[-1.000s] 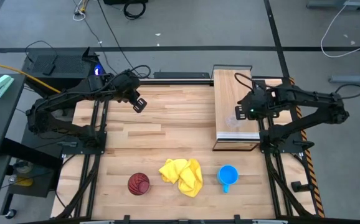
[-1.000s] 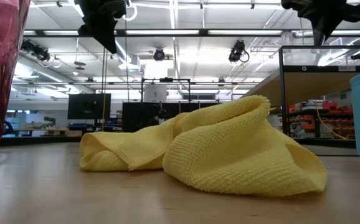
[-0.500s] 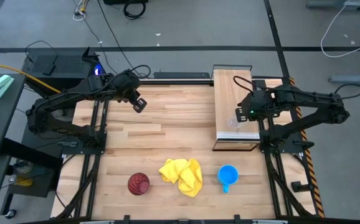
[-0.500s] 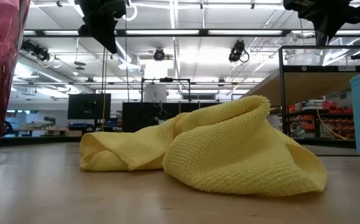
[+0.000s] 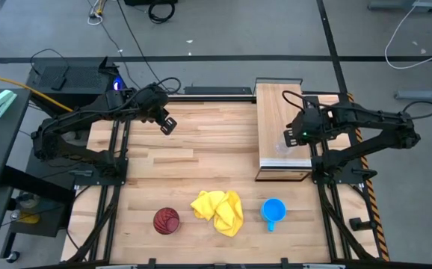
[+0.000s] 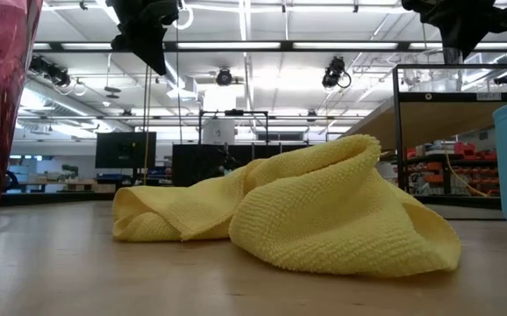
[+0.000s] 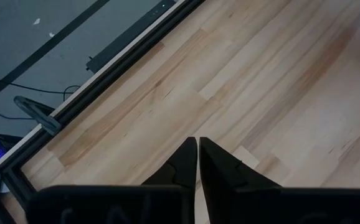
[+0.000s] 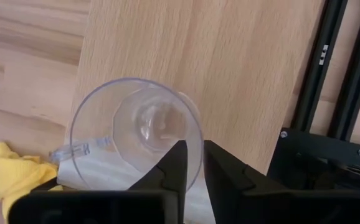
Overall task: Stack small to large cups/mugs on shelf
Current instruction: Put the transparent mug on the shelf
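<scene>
Right wrist view shows the right tool [image 8: 192, 163], fingers slightly apart astride the clear cup's [image 8: 136, 134] rim on the shelf [image 8: 230, 74], likely releasing; the blue mug [image 5: 273, 211] seems next.

Cup [image 5: 281, 146] on shelf [image 5: 279, 112]; cloth [image 5: 218, 211] between tumbler [image 5: 166, 220], mug [image 5: 273, 211].

No text, label, brand, number or sign is showing clearly enough to be read anywhere in these views.
</scene>
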`<act>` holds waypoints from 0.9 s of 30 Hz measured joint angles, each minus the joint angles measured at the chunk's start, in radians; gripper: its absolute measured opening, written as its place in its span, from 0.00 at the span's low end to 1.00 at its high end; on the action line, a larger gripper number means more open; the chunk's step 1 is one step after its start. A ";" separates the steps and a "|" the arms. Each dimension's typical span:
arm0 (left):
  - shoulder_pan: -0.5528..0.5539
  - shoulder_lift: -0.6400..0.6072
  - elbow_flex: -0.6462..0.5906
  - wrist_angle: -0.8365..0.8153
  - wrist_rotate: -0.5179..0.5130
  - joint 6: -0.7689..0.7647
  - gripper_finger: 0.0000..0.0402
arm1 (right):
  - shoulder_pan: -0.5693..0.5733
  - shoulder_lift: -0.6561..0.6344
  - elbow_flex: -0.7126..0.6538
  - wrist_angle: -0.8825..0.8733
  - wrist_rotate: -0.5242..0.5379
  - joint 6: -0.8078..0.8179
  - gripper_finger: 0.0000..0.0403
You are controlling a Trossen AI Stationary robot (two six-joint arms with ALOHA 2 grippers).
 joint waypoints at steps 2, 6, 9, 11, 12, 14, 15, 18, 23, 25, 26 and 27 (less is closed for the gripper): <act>0.000 0.000 0.000 0.000 0.000 0.000 0.06 | 0.008 0.000 0.000 0.000 0.000 0.000 0.16; 0.000 0.000 0.000 0.001 0.000 0.000 0.08 | 0.030 -0.011 0.001 0.001 0.000 0.010 0.18; 0.000 0.000 0.000 0.015 0.002 -0.007 0.09 | 0.045 -0.024 0.001 0.001 0.001 0.020 0.18; 0.000 0.000 0.000 0.028 0.034 -0.008 0.09 | 0.056 -0.036 0.002 0.001 0.005 0.031 0.18; 0.000 0.000 0.000 0.040 0.059 -0.008 0.09 | 0.062 -0.041 0.002 0.001 0.007 0.036 0.18; -0.001 0.000 0.000 0.074 0.117 -0.008 0.09 | 0.074 -0.056 0.002 0.001 0.007 0.044 0.18; -0.004 0.000 0.000 0.095 0.141 -0.008 0.09 | 0.080 -0.064 0.002 0.001 0.008 0.046 0.18; -0.024 0.001 0.000 0.161 0.197 -0.009 0.09 | 0.102 -0.087 0.002 0.001 0.011 0.064 0.18; -0.102 0.062 0.001 0.293 0.268 -0.026 0.11 | 0.157 -0.127 0.019 0.000 0.086 0.022 0.18; -0.143 0.112 0.001 0.371 0.276 -0.031 0.12 | 0.170 -0.146 0.034 0.003 0.123 -0.004 0.17; -0.160 0.143 0.001 0.410 0.276 -0.033 0.12 | 0.173 -0.155 0.039 0.001 0.140 -0.017 0.17; -0.179 0.174 0.001 0.461 0.279 -0.034 0.12 | 0.175 -0.166 0.041 0.002 0.160 -0.027 0.16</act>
